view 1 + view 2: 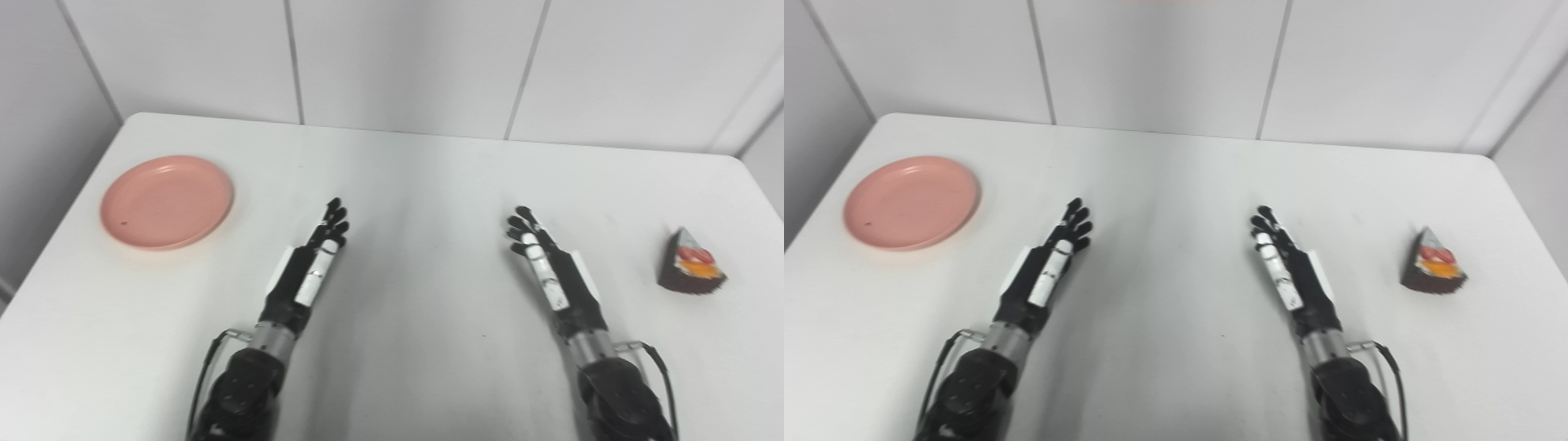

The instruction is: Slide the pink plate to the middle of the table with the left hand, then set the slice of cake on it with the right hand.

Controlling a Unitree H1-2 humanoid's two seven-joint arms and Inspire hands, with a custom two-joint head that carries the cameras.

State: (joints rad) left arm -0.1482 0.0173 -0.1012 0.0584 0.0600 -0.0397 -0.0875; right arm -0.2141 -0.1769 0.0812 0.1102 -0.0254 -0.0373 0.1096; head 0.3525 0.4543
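A pink plate (166, 201) lies flat near the table's left edge, with nothing on it. A wedge of chocolate cake (691, 264) with red and orange topping sits near the right edge. My left hand (312, 260) hovers over the table, fingers stretched forward and apart, open, well to the right of the plate. My right hand (549, 264) mirrors it, open and holding nothing, a good way left of the cake. Neither hand touches an object.
The white table (416, 184) ends at a pale panelled wall at the back. Its left and right edges lie close beyond the plate and the cake.
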